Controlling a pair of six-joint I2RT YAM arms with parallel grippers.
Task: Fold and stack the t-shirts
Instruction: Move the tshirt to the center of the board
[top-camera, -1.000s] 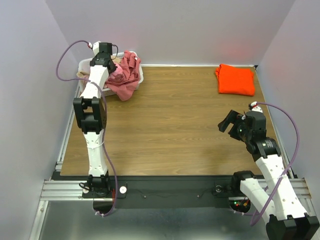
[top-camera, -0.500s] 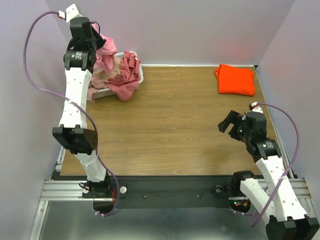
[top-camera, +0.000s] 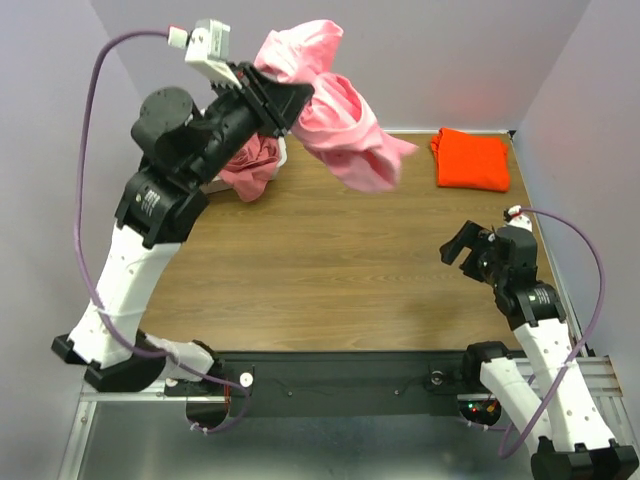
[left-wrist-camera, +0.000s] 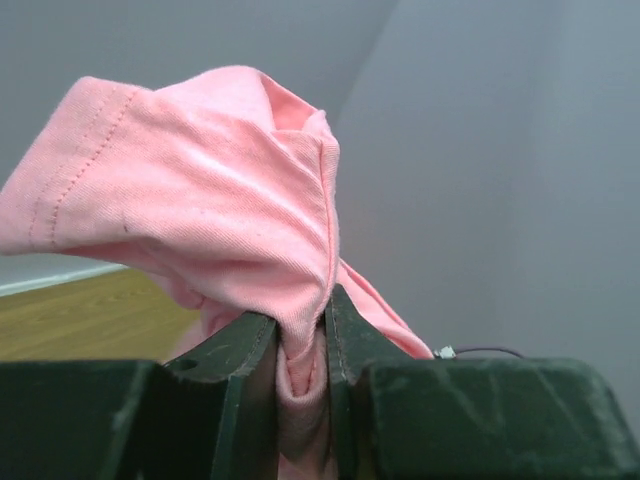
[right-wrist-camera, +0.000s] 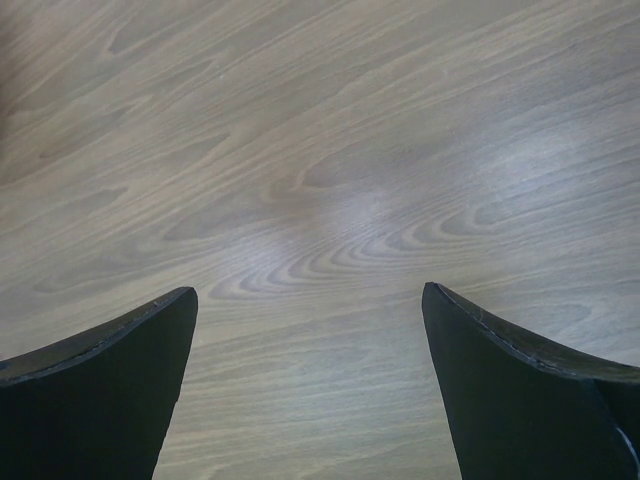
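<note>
Update on the laundry run: a second ago our left claw (top-camera: 287, 100) was buried in the white basket (top-camera: 283, 150) at the back left corner, and now the arm has swung way up and out with the pink t-shirt (top-camera: 345, 130) hanging off it, bunched and mid-air above the far side of the table (top-camera: 330, 270); the wrist view shows that claw clamped on a wad of the pink cloth, a fold pinched tight between the two fingers, the rest ballooning out above them; so we reckon the pull-out step is basically done, and next this tee needs laying flat on open wood before any folding can start; our right claw (top-camera: 462, 250) hasn't budged in that second, fingers wide apart with nothing between them, hovering over bare wood on the right; the orange t-shirt (top-camera: 470, 160) sits where it was, already folded at the far right corner, looking like the base of the stack; as for the basket, a dusty rose t-shirt (top-camera: 250, 165) is crumpled in it and spilling over its front rim onto the table; the left arm covers most of the rest, so we can't tell what else is in there.
</note>
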